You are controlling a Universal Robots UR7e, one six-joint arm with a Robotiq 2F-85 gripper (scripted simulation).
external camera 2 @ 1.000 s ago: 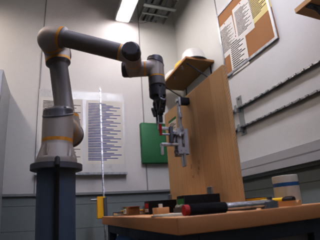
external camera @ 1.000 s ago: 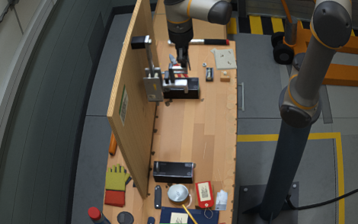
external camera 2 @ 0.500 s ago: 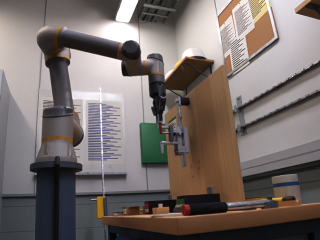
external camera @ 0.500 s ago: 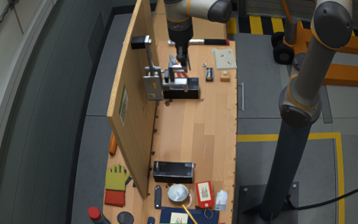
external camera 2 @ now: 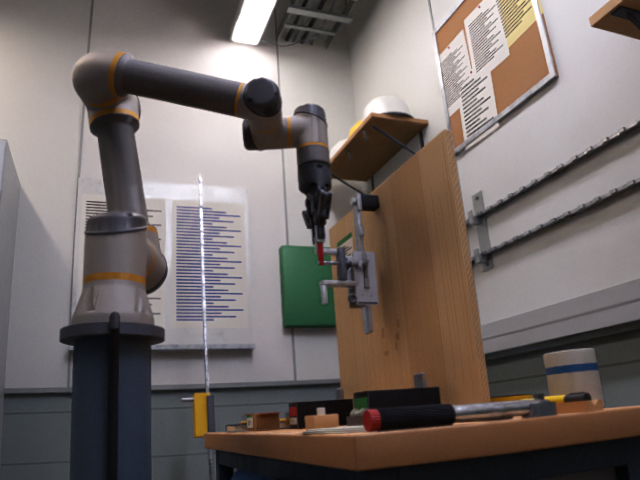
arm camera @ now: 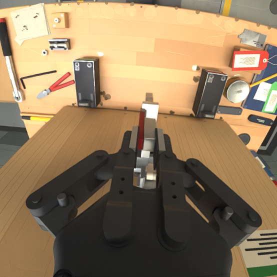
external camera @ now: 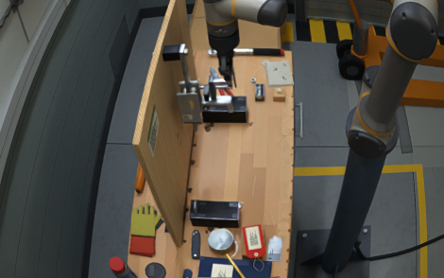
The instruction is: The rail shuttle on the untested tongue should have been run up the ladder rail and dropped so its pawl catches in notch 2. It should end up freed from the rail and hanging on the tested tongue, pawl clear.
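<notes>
The grey rail shuttle (external camera 2: 362, 276) sits on the vertical ladder rail (external camera 2: 357, 227) fixed to the upright wooden board, below the rail's black top cap (external camera 2: 368, 201). Two short arms stick out from the shuttle toward the arm, one above the other. The upper arm ends in a red tab (external camera 2: 320, 253). The red tab (arm camera: 141, 131) is clamped in my closed gripper (arm camera: 146, 138), which comes down on it from above. The lower arm (external camera 2: 331, 284) hangs free. The rail's lower end (external camera 2: 367, 323) pokes out under the shuttle. I cannot tell where the pawl sits.
Two black boxes (arm camera: 86, 82) (arm camera: 209, 93) stand on the bench at the foot of the board. Red pliers (arm camera: 55, 86), a hex key, a ratchet (arm camera: 9, 59) and small parts lie at one end. A red tag (arm camera: 248, 60), a metal tin (arm camera: 237, 90) and cards lie at the other.
</notes>
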